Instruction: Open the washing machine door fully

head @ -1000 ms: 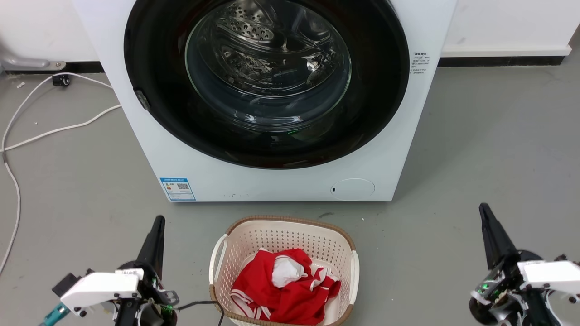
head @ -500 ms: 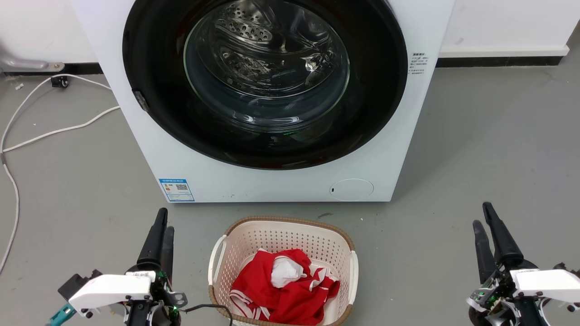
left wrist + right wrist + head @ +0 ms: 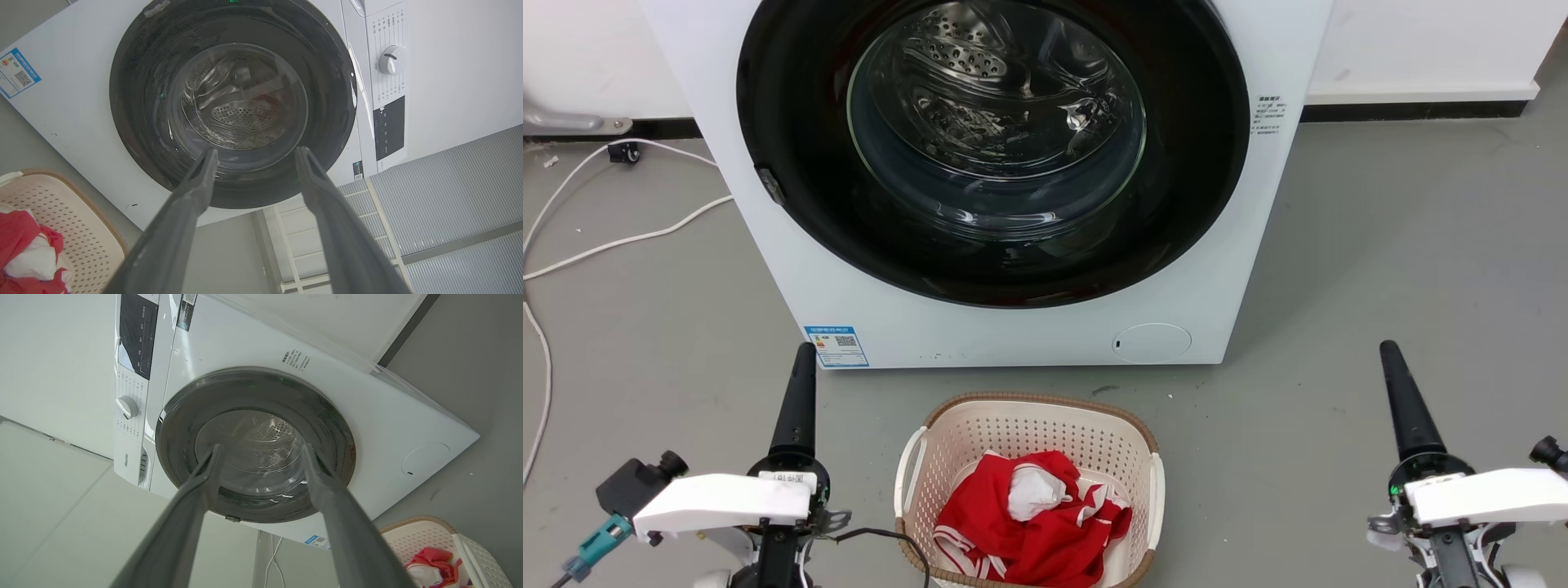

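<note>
- Head view, far left: white cables (image 3: 613, 241) lie on the floor, well apart from the work.
- Left claw (image 3: 805, 359) hovers low before the machine; its wrist view shows both fingers spread wide, holding nothing.
- Washing machine door (image 3: 992, 139) sits shut, flush in the white front, above the laundry basket (image 3: 1013, 400). A small grey tab (image 3: 770, 184) shows on its left rim (catch or hinge, I cannot tell).
- To do this step well, I judge a claw should hook the free rim, pull outward along the hinge's arc, and keep clear of the basket.
- Right claw (image 3: 1390, 363) is also spread wide and empty, at the right.
</note>
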### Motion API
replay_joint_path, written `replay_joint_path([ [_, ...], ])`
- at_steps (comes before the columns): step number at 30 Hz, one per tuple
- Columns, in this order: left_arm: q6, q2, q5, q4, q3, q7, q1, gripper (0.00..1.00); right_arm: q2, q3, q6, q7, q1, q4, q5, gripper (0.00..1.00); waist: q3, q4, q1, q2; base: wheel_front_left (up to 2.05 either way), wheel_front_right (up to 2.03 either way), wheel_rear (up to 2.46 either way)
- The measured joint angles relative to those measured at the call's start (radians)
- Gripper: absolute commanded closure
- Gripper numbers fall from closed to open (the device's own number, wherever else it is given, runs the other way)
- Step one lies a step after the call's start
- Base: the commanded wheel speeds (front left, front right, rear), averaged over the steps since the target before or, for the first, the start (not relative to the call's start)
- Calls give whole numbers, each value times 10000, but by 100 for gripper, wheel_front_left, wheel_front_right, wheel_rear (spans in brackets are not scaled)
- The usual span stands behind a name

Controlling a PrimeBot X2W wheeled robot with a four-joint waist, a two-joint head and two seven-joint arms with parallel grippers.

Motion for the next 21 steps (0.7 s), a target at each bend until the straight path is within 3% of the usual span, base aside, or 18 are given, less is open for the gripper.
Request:
replay_joint_path([
  [13, 63, -8, 3091, -476, -107, -449, 51, 0, 12, 403, 0, -439, 174, -301, -3323, 0, -18, -45, 0, 0, 0, 0, 0],
  [21, 238, -13, 4821, -654, -372, -685, 209, 0, 17, 485, 0, -593, 205, -341, -4761, 0, -46, -20, 0, 0, 0, 0, 0],
])
